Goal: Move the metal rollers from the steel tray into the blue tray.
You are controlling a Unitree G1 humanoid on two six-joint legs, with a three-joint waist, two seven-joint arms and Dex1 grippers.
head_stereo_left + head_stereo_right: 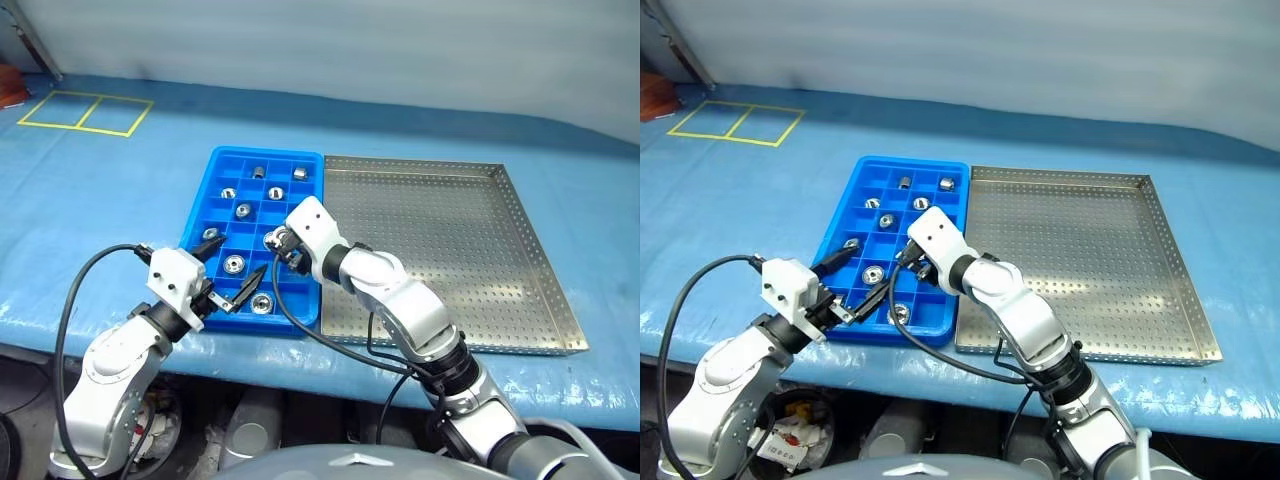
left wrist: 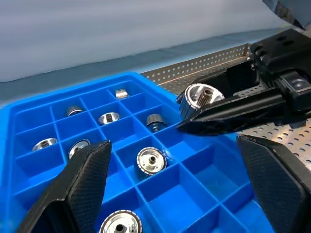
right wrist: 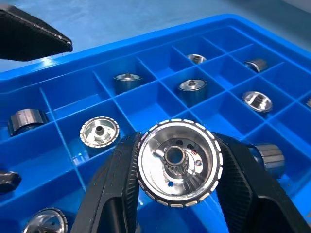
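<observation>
**Roller held over the blue tray**

Right gripper [image 3: 177,167] has its jaws pinching a metal roller [image 3: 178,162] above the blue tray [image 1: 205,195]. Left gripper [image 1: 232,270] hangs at the tray's near left, jaws spread, nothing between them. Steel tray [image 1: 520,240] sits to the right.

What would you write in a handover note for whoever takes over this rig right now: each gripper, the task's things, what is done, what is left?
Right gripper: shut on a shiny flanged metal roller, held over the bright blue compartmented plastic tray.
Left gripper: open, holding nothing, at the blue tray's near edge.
Large perforated steel tray: no rollers on its floor.
Done: several small silver rollers sit in separate blue tray compartments.
Left: drop the held roller into a free compartment.
</observation>
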